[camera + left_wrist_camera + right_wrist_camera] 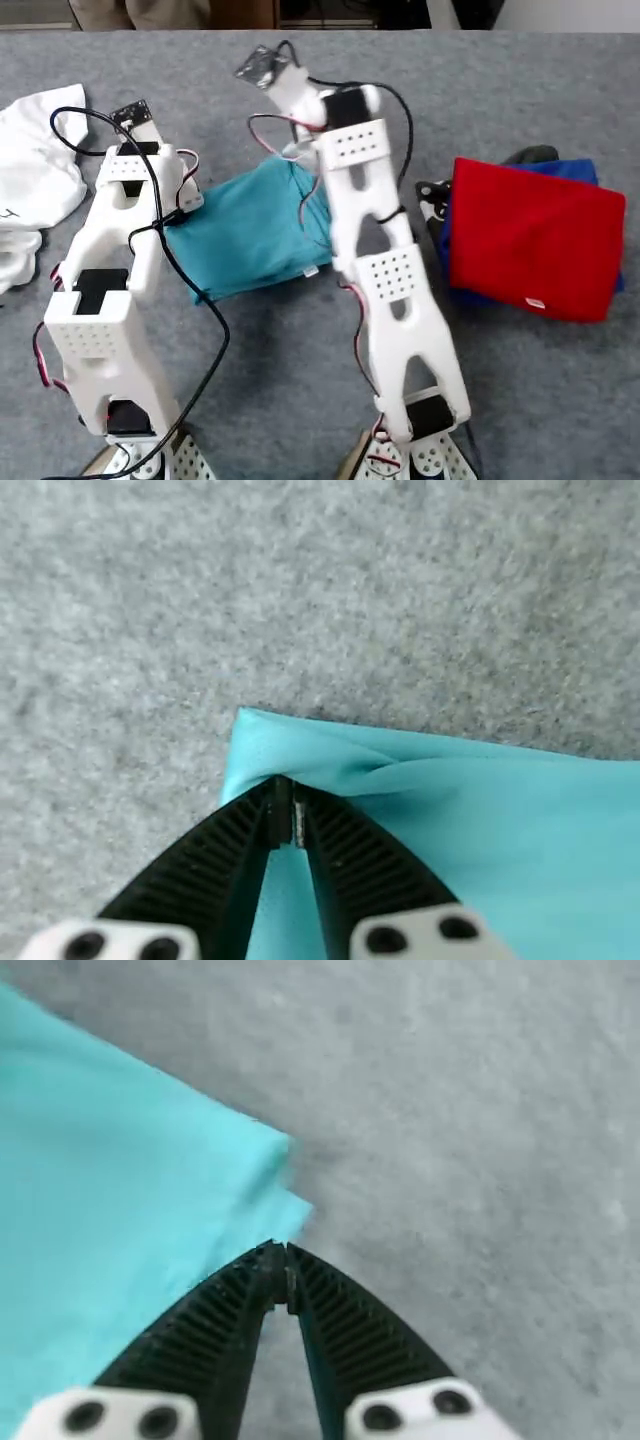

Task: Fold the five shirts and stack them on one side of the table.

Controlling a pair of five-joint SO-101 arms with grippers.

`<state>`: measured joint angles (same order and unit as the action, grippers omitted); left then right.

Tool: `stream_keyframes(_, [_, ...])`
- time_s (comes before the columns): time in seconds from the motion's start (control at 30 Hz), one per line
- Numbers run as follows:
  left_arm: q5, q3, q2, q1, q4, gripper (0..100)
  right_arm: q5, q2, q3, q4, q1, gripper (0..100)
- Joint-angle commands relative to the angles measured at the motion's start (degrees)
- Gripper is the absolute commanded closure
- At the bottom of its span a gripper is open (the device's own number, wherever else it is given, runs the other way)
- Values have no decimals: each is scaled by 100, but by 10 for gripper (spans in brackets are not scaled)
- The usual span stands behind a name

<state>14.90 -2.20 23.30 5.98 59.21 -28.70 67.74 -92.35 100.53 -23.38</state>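
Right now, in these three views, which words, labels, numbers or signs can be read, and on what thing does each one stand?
No text can be read in any view.
White tag on the teal shirt: too small to read.
White tag on the red shirt: too small to read.
Dark mark on the white shirt: cut off at the picture's edge, unreadable.

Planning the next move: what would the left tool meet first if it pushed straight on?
The shirt: the left tool is shut on its edge near a corner. Just past that edge lies bare table, though depth is unclear.
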Motion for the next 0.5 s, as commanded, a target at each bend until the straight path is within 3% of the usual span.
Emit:
stream_keyframes(0.0, [-26, 167, -31, 88, -88, 976, 264, -453, -207, 97, -470, 994])
stream_keyframes(0.27, [-44, 132, -31, 88, -88, 976, 290, 251, -163, -413, -514, 994])
stream_keyframes(0.47, [-44, 132, -31, 88, -88, 976, 281, 1244, -224, -1108, -84, 994])
